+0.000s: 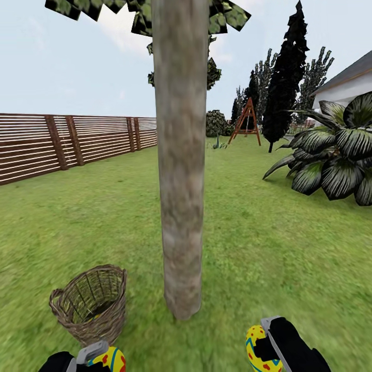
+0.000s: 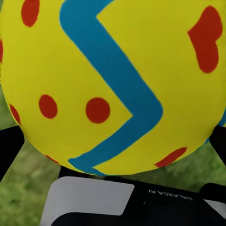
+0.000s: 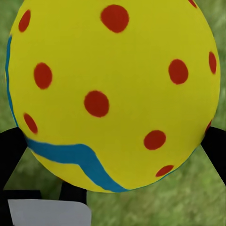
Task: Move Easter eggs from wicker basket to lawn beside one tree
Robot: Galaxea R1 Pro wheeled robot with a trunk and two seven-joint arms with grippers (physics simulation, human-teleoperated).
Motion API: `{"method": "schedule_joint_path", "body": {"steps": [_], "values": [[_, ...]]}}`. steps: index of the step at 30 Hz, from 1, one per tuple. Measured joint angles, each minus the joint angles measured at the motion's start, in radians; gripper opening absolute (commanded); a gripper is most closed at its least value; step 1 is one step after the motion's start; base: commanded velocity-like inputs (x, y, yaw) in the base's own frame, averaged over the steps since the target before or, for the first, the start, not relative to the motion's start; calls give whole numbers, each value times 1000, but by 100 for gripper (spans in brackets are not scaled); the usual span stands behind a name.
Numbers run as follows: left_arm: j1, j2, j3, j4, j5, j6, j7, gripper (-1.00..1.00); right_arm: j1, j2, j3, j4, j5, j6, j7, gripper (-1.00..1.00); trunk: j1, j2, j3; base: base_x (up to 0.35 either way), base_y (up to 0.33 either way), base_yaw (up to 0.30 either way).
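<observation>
On the lawn (image 1: 268,248), straight ahead of the robot, stands the tree (image 1: 180,170), its grey-brown trunk rising out of the head view into dark leaves at the top. The basket (image 1: 92,304) sits on the grass near the trunk's foot, on its left and apart from it, tilted a little, with its small loop handle on the left rim. What lies inside it cannot be made out through the weave.

The left gripper (image 1: 98,356) shows at the bottom edge of the head view, in front of the basket, pinching an egg (image 1: 112,360). In the left wrist view that egg (image 2: 113,84) sits between the black fingers (image 2: 9,148), yellow with a blue zigzag band and red dots, blurred grass behind it.

The right gripper (image 1: 268,347) is low on the right of the trunk, closed on a second egg (image 1: 258,349), which is held above the grass. In the right wrist view this egg (image 3: 113,94) shows mostly red dots and a blue band low on one side, with a finger (image 3: 12,150) against each flank.

A brown slat fence (image 1: 62,142) runs along the left of the garden. A broad-leaved plant (image 1: 333,155) grows on the right, with a white house (image 1: 349,85) behind it. Farther back stand a black cypress (image 1: 287,82) and a wooden A-frame (image 1: 247,121).
</observation>
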Motion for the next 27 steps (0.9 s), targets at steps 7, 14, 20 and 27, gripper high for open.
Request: {"method": "schedule_joint_path", "body": {"steps": [7,14,20,27], "values": [[0,-4,0,-1,2,0,-1,-100,1,0,-1,1,0,1,1,-100,26,-49,-22,173,0,0],[0,-5,0,-1,2,0,-1,-100,1,3,1,1,0,1,0,-100,54,-98,-44,32,0,0],[0,-5,0,-2,2,0,-1,-100,0,2,0,1,-1,1,1,-100,77,-140,-63,0,0,0],[0,-5,0,0,0,0,-1,-100,0,3,1,1,-1,2,1,-100,104,-189,-85,0,0,0]]}}
